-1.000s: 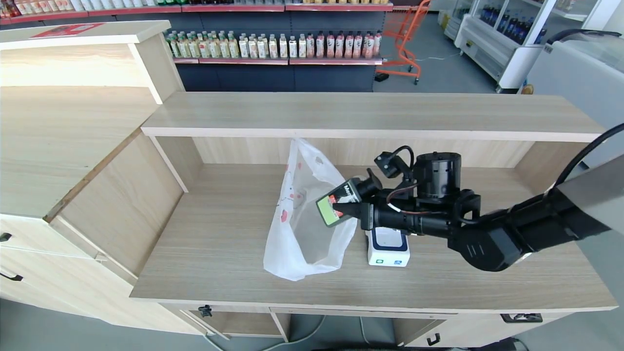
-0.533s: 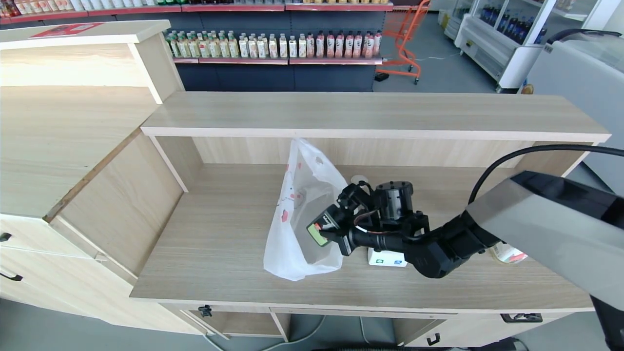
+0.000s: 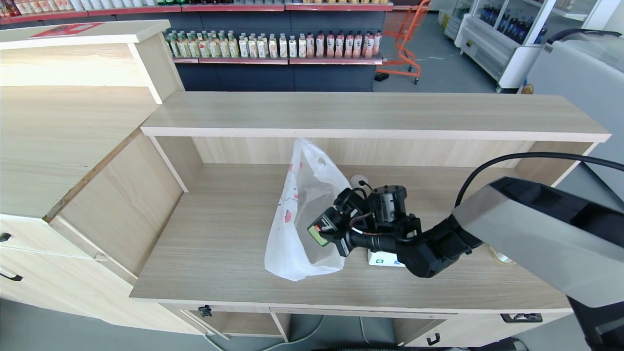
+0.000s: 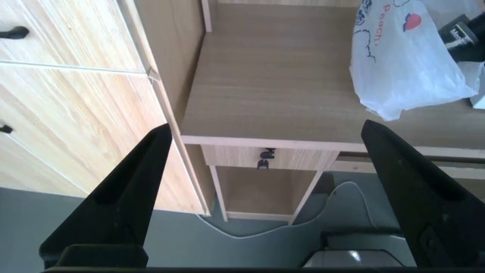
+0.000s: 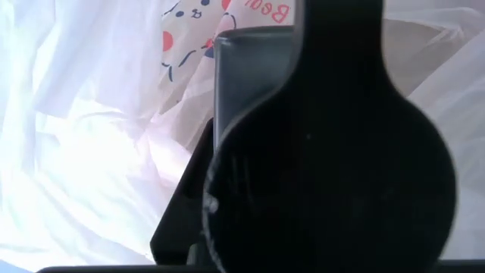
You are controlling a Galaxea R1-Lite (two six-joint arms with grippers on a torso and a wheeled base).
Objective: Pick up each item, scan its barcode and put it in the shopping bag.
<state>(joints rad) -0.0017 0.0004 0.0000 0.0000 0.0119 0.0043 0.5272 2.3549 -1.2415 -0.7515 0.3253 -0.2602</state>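
Pinching a dark pump bottle [image 3: 319, 233] with a green face between its fingers, the right gripper [image 3: 332, 232] holds it at the mouth of the white shopping bag [image 3: 292, 219] on the tabletop [image 3: 219, 243], beside the scanner [image 3: 382, 259]; the left gripper [image 4: 265, 182] hangs with fingers spread.

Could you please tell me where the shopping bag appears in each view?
Head view: shopping bag on the counter, at the right gripper.
Left wrist view: far off on that counter.
Right wrist view: white plastic behind the bottle.
Shared landmark: the pump bottle held at the bag's mouth.
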